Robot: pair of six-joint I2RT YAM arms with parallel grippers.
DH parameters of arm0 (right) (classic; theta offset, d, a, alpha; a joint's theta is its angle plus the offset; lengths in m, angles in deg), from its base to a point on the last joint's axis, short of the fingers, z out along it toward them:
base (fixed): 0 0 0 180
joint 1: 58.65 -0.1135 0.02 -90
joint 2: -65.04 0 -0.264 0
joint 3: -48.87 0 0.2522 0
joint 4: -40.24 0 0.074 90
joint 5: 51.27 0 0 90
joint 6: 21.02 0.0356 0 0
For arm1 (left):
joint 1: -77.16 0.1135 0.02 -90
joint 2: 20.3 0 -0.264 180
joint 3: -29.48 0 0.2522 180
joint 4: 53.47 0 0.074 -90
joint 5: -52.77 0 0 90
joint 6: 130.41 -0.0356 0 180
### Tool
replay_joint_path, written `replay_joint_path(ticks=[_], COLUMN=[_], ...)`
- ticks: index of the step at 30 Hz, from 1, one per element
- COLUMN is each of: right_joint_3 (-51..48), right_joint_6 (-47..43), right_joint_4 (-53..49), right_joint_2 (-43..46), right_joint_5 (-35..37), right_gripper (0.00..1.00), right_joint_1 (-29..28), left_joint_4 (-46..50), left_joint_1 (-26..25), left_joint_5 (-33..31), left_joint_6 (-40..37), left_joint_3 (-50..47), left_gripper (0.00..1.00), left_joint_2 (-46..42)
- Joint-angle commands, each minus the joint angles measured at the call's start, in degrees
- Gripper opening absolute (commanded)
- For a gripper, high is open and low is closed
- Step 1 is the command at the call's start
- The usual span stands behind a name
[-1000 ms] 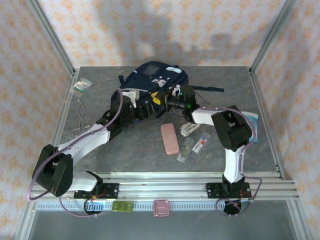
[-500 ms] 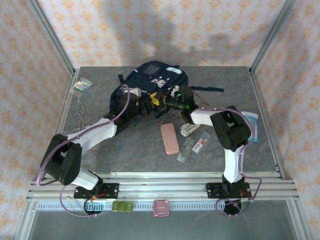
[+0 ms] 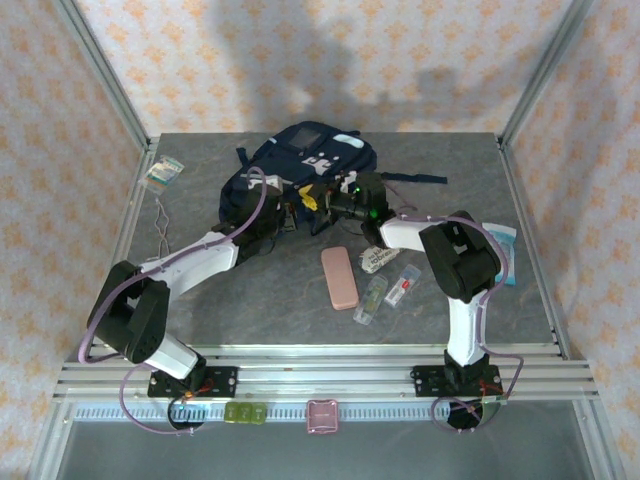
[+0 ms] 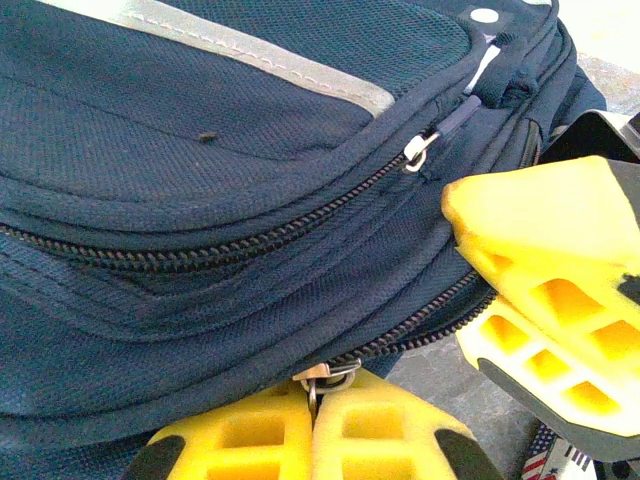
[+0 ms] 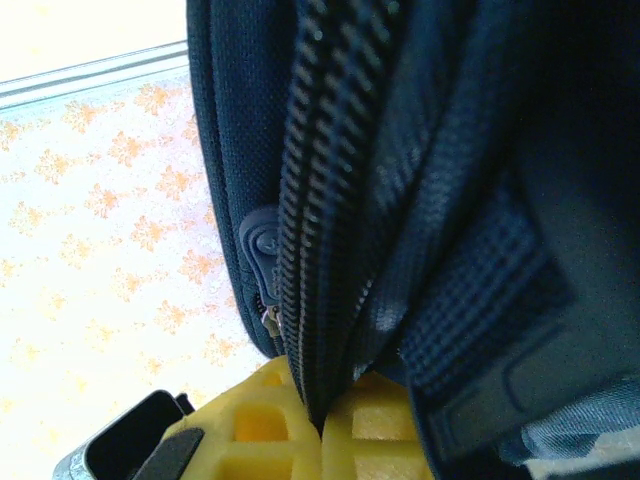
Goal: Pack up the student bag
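**Two robot grippers pinch the zip edge of a navy backpack**

Seen from above, the student bag [image 3: 300, 160], a navy-blue backpack with light patches, lies at the back of a grey table [image 3: 260, 300], near the middle of its far edge. Both arms reach in to its near side and meet there, close together.

In the left wrist view, the left gripper [image 4: 313, 405] has its yellow fingers pressed together at the bottom of the frame. They pinch a small metal zipper pull [image 4: 320, 375] on the lowest zip of the bag. A second silver pull [image 4: 419, 150] sits higher up on another zip. The yellow fingers of the other arm show just to the right, against the bag's end.

In the right wrist view, the right gripper [image 5: 320, 425] is also closed. Its yellow fingers clamp a fold of the bag's dark fabric beside a line of zip teeth.

On the table in front of the bag lie a pink case [image 3: 340, 277] and two clear packets [image 3: 375, 298] side by side. A small striped packet [image 3: 163, 172] lies well apart, near the far left corner.
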Motion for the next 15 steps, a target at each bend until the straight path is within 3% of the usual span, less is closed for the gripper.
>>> replay_joint_path(ticks=[1, 4, 9, 12, 15], right_joint_3=[3.5, 4.1, 7.1, 8.2, 8.7], right_joint_6=[-0.7, -5.1, -21.0, -25.5, -27.6], right_joint_4=[8.4, 3.3, -17.6, -22.3, -24.9], right_joint_2=[1.9, 2.5, 4.6, 4.6, 4.3], right_joint_5=[-6.7, -6.2, -1.8, 0.1, 1.2], right_gripper=[0.00, 0.00, 0.00, 0.00, 0.00], right_joint_1=[-1.6, -1.0, -0.4, -0.6, -0.7], left_joint_4=[3.7, 7.8, 19.6, 25.0, 28.2], left_joint_1=[1.9, 3.4, 5.0, 5.5, 5.7], left_joint_5=[-1.6, 0.3, 1.6, 3.8, 5.4], left_joint_6=[-1.8, -2.5, -6.5, -8.3, -9.4], left_joint_3=[0.9, 2.2, 7.9, 11.7, 14.4], left_gripper=[0.00, 0.00, 0.00, 0.00, 0.08], left_joint_2=[-1.9, -2.7, -2.8, -1.5, -0.2])
